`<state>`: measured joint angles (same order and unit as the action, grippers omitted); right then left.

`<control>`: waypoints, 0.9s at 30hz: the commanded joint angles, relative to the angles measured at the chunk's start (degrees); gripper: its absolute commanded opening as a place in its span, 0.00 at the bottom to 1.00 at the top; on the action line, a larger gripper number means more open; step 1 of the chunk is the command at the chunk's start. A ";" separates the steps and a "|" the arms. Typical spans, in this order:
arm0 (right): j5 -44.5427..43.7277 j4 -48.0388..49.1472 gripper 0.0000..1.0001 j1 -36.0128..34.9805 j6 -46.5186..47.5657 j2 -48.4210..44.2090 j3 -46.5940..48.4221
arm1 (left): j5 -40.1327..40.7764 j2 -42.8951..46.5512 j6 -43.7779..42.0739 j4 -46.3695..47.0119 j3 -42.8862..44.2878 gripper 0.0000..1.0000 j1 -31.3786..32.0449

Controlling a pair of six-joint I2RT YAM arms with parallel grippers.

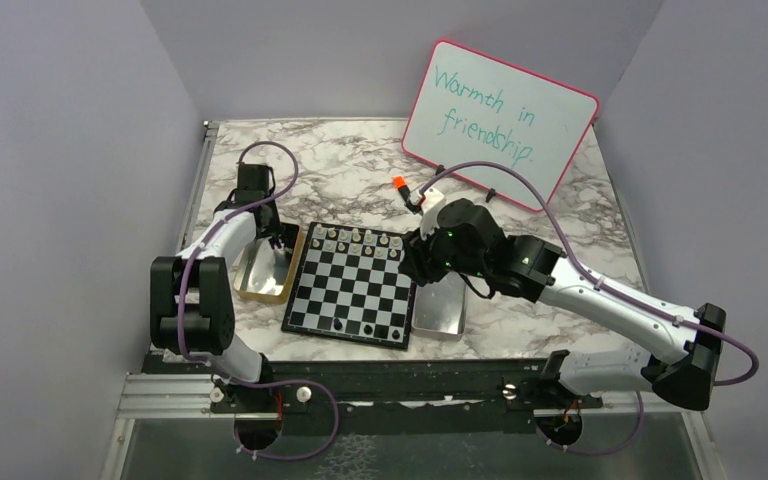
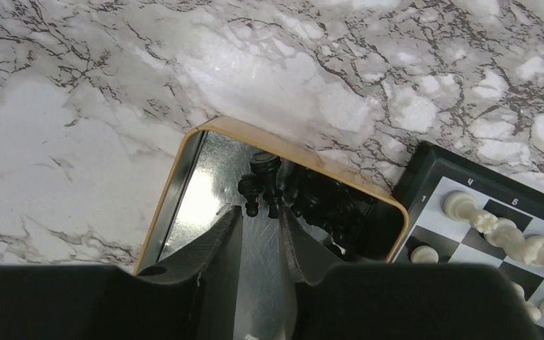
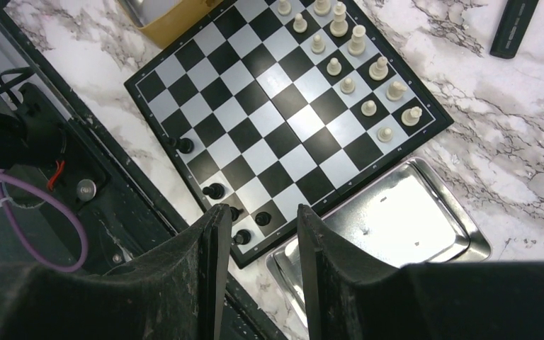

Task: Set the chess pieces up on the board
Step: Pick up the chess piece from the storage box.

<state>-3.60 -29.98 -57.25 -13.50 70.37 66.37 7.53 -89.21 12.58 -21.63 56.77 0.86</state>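
You are in the middle of fetching the black men. Your left pincer (image 2: 262, 212) is down inside the rectangular gold-rimmed metal tray (image 2: 290, 152) on the marble-patterned table (image 2: 78, 106). Its jaws are drawn narrow, with two small black chess pieces (image 2: 269, 180) standing right at the tips. Whether either one is truly clamped cannot be told from here. A heap of spare black pieces (image 2: 326, 202) lies just behind them in the tray's far corner.

The small black-and-silver checked chessboard (image 3: 276, 120) sits between that tray and the rectangular silver metal tray (image 3: 425, 234), which shows nothing in it. Pale white pieces (image 3: 348, 85) fill most of the two far ranks. Only a handful of placed black pieces (image 3: 214, 190) stand along the near edge, so the black side looks largely unset.

Your right pincer (image 3: 262, 212) hangs by the board's far right corner beside the silver tray, jaws apart and carrying nothing.

Next, I judge, you must make sure only one piece is pinched. Then lift it straight up clear of its neighbour and carry it to a free near-rank square without brushing the men standing there.
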 commanded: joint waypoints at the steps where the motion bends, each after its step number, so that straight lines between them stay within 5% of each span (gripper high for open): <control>1: -0.87 2.24 0.44 0.13 0.83 -1.55 -0.45 | 1.97 -2.49 -0.50 1.60 1.63 0.25 -0.34; 19: -0.86 2.25 0.44 0.14 0.84 -1.29 -0.71 | -1.35 -8.06 -1.42 1.76 3.34 0.21 -2.81; 27: -0.46 2.22 0.44 0.13 0.97 -0.19 -0.33 | -2.60 -4.02 -0.62 1.16 3.77 0.22 -2.81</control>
<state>-3.60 -29.56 -57.25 -13.41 69.84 66.35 6.85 -96.64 11.57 -20.67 58.61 -1.76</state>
